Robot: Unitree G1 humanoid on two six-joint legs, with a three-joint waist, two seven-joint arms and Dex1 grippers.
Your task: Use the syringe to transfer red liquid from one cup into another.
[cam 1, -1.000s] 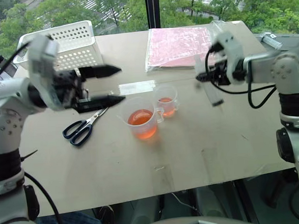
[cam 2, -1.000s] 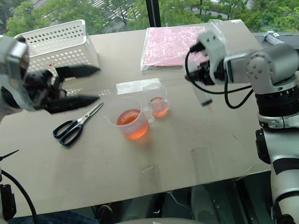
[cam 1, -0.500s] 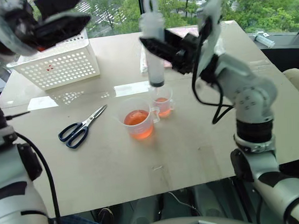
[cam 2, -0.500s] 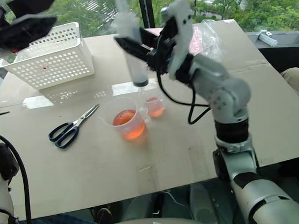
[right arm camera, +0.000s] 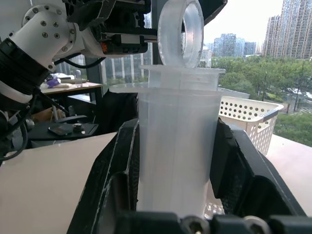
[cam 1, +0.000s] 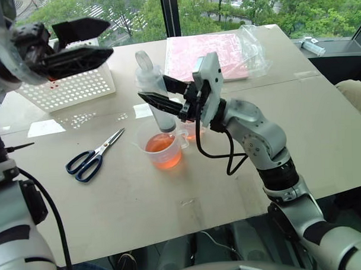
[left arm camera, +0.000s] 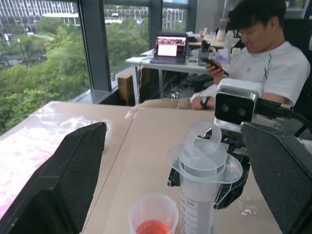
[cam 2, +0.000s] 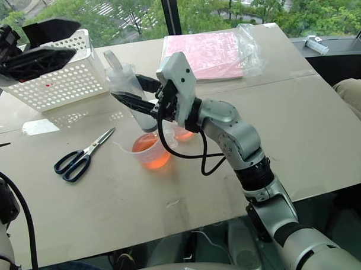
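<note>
My right gripper is shut on the barrel of the syringe, a clear tube with a ring-topped plunger. The syringe stands nearly upright. Its dark lower end hangs just over the larger spouted beaker, which holds red liquid. The smaller cup, also with red liquid in it, stands right behind the beaker and is partly hidden by my right hand. In the right wrist view both black fingers clamp the barrel. My left gripper is open, raised at the left, pointing toward the syringe's top.
A white perforated basket stands at the back left. Black-handled scissors lie left of the beaker. A pink sheet in a clear bag lies at the back. A person sits beyond the table's right end.
My right arm has swung the syringe from the right side of the table leftward and up to over the beaker. The left gripper stays open and raised. The camera has shifted too.
</note>
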